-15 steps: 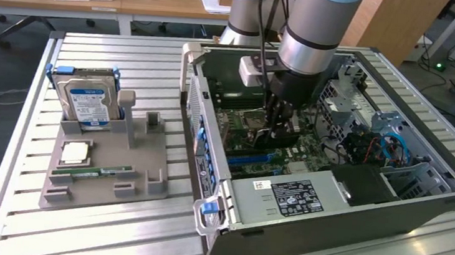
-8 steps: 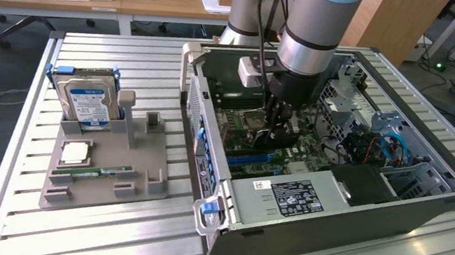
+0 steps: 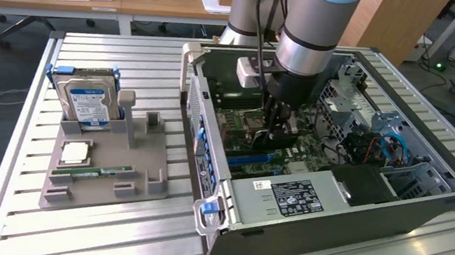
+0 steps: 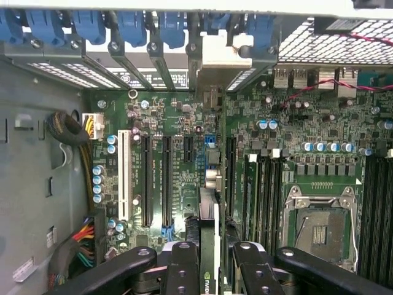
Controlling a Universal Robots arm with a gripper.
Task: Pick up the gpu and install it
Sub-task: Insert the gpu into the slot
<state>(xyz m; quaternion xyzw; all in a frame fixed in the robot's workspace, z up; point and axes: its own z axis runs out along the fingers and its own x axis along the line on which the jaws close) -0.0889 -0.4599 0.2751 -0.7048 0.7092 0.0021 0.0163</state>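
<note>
The gpu [image 4: 209,224] is seen edge-on in the wrist view, a thin dark card with a green logo near my fingers. Its pale metal bracket [image 4: 218,54] sits against the rear slot openings of the case. My gripper [image 4: 212,270] is shut on the card, one black finger [image 4: 183,270] on each side. The card stands upright along an expansion slot on the green motherboard [image 4: 178,123]; whether it is seated I cannot tell. In the exterior view my gripper [image 3: 280,131] reaches straight down into the open computer case [image 3: 327,228].
Black and white expansion slots [image 4: 147,178] lie beside the card, and the CPU socket [image 4: 319,230] and RAM slots on its other side. At the exterior view's left, a grey holder [image 3: 136,162] carries a silver hard drive [image 3: 88,98], a RAM stick [image 3: 90,172] and a CPU [image 3: 75,152].
</note>
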